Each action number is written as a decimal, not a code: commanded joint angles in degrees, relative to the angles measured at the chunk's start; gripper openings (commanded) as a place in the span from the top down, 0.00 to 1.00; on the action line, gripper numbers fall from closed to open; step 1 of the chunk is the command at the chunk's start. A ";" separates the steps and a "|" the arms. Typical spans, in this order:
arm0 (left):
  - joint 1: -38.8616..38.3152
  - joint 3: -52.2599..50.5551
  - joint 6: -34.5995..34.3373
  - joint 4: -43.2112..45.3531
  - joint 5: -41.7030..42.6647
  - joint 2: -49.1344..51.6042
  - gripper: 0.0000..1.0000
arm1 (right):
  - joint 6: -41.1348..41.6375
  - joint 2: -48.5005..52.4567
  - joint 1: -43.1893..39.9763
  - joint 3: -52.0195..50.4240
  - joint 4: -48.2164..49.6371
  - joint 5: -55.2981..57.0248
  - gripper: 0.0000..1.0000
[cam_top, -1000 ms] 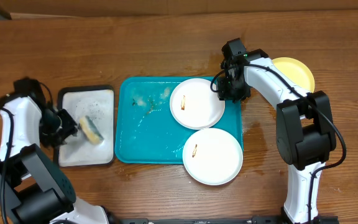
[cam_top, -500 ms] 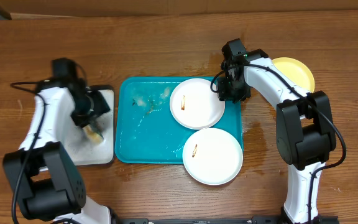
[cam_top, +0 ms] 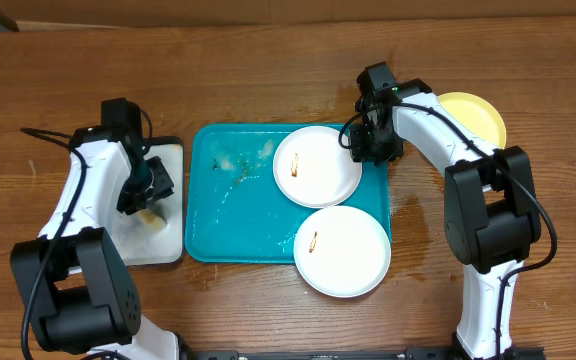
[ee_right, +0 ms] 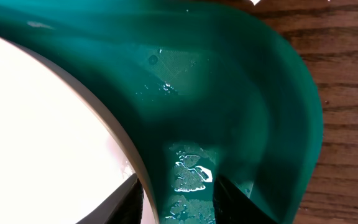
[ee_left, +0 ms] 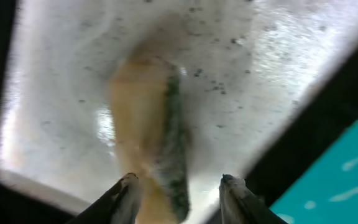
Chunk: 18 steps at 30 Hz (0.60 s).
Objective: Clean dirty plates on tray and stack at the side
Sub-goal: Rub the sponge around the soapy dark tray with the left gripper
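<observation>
Left pincer [ee_left: 179, 182], fingers apart, hovers above the sponge [ee_left: 145, 124] on the small tray [ee_left: 260, 74]; right pincer [ee_right: 178, 186], likewise spread, straddles the rim of a white plate [ee_right: 42, 124] in the teal tray [ee_right: 260, 112].

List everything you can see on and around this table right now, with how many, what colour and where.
table: one, brown wood, under everything
teal tray: one, teal, centre, wet
white plates: two, white, each with a brown smear; one at the tray's back right, the other overhanging its front right corner
yellow plate: one, pale yellow, on the table at far right, off the tray
small tray: one, white with a black rim, left of the teal tray
sponge: one, yellow and green, on the small tray
left pincer: open, over the sponge
right pincer: open, at the back plate's rim
</observation>
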 commanded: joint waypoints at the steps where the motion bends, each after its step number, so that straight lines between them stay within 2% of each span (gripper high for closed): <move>1: 0.96 -1.29 -1.16 -0.55 -4.22 -0.66 0.54 | 0.20 -1.42 0.22 -0.13 0.04 -0.48 0.62; 13: 7.65 -1.46 -1.62 -4.50 -5.90 -0.66 0.53 | 0.17 -1.42 0.22 -0.13 0.00 -0.48 0.62; 15: 9.07 -1.46 -1.92 -4.96 -5.38 -0.66 0.57 | 0.17 -1.42 0.22 -0.13 -0.02 -0.46 0.62; 18: 10.58 -1.46 -0.59 -3.48 1.20 -0.66 0.71 | 0.17 -1.42 0.22 -0.13 0.15 -0.46 0.61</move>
